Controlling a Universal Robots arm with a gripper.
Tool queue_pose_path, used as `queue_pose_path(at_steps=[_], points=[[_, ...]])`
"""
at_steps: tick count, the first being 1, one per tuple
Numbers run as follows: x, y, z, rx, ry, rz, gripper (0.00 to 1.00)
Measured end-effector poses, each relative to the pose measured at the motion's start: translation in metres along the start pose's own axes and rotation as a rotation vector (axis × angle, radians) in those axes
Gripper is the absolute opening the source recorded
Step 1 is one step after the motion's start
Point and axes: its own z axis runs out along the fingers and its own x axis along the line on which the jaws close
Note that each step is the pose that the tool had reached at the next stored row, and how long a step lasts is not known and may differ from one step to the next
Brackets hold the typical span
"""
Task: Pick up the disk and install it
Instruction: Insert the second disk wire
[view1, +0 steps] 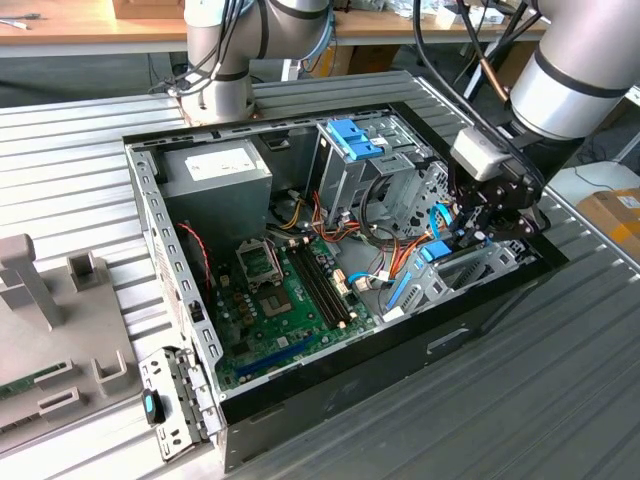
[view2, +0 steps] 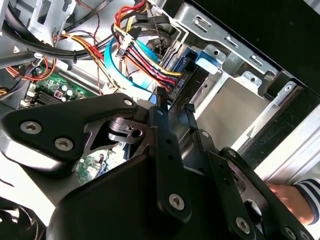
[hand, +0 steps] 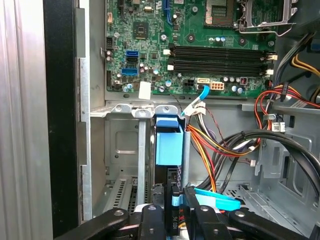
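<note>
most of the task seemed done: the disk (hand: 169, 142) was seated on edge in the drive bay (hand: 120, 150), the gripper (hand: 175, 200) clamped on its end.

Arm (view1: 575, 75): silver-grey tubular links showing dark joint bands, black cables trailing alongside. Gripper (view1: 487, 205): black linkage fingers (view2: 162, 150) displaying round silver screws; white box sitting above.

No print can be read. The white sticker (view1: 222, 161) on the grey power supply (view1: 222, 190) in the back left corner of the computer case (view1: 330, 400) carries dark print too small to make out; the markings on the green motherboard (hand: 200, 30) are likewise illegible.
</note>
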Motion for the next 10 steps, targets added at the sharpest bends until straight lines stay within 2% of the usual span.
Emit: queue_pose_path(at_steps=[1, 6, 8, 10], points=[[0.0, -0.0002, -0.0015, 0.0001, -0.0001, 0.0, 0.3], [-0.0007, -0.0023, -0.0226, 0.0001, -0.0001, 0.0, 0.3], [-0.0009, -0.0027, -0.0266, 0.0, 0.0, 0.0, 0.3], [-0.0013, -0.0039, -0.0385, 0.0001, 0.0, 0.0, 0.3]])
